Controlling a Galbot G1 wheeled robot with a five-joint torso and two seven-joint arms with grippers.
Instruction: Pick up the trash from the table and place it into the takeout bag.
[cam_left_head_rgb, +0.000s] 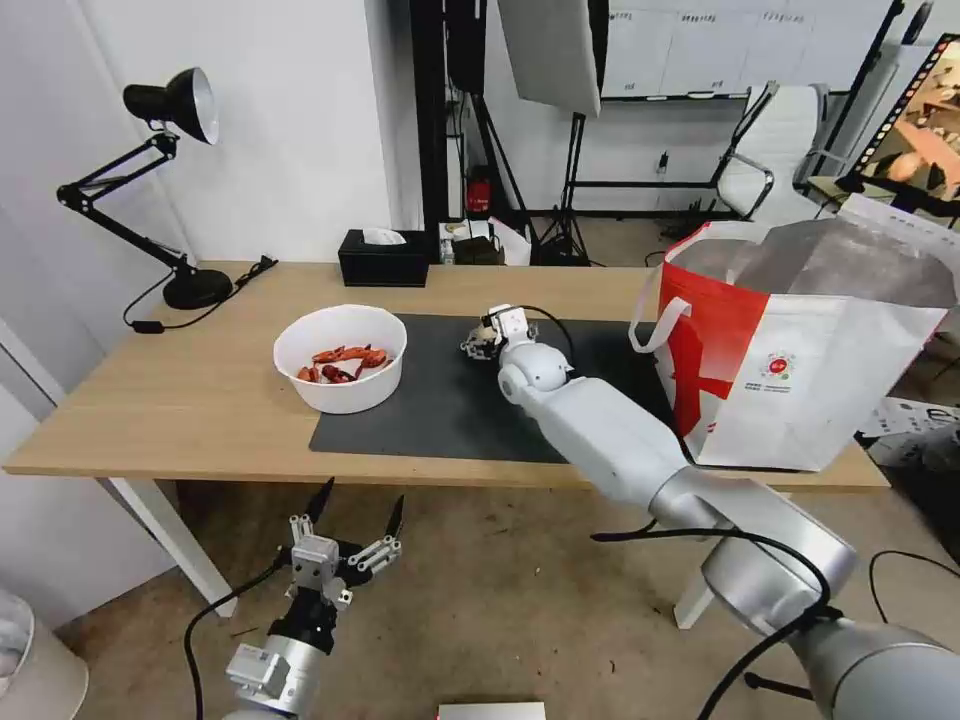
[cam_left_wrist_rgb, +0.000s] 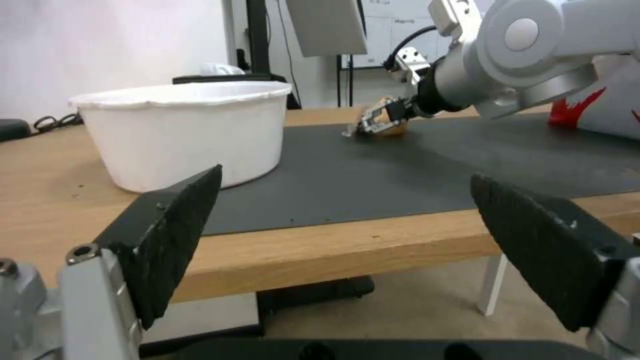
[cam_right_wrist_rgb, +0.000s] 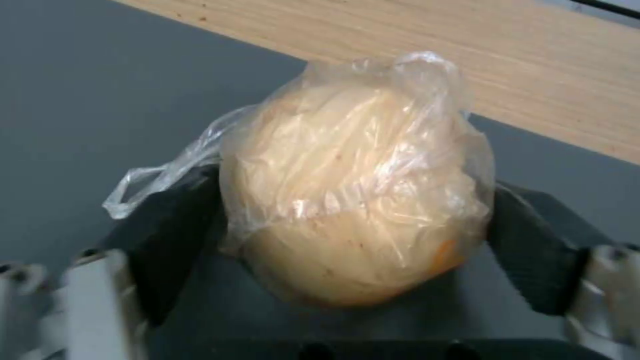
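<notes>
A small knotted bag of yellowish stuff (cam_right_wrist_rgb: 353, 170) lies on the dark mat (cam_left_head_rgb: 430, 410) of the table (cam_left_head_rgb: 200, 400). My right gripper (cam_left_head_rgb: 487, 338) is down around it, both black pads closing in on its sides. That gripper (cam_left_wrist_rgb: 377, 120) and the bag (cam_left_wrist_rgb: 395, 131) are also seen low across the mat in the left wrist view. A white bowl (cam_left_head_rgb: 345, 395) with red crayfish shells (cam_left_head_rgb: 340, 362) stands at the mat's left end. The red-and-white takeout bag (cam_left_head_rgb: 800, 370) stands open on the table's right end. My left gripper (cam_left_head_rgb: 355, 520) hangs open in front of the table's front edge.
A black tissue box (cam_left_head_rgb: 385, 258) sits at the table's far edge and a black desk lamp (cam_left_head_rgb: 170, 180) at its far left corner. The mat between the bowl and the takeout bag is bare except for the small knotted bag and my right gripper. Light stands and a chair are behind the table.
</notes>
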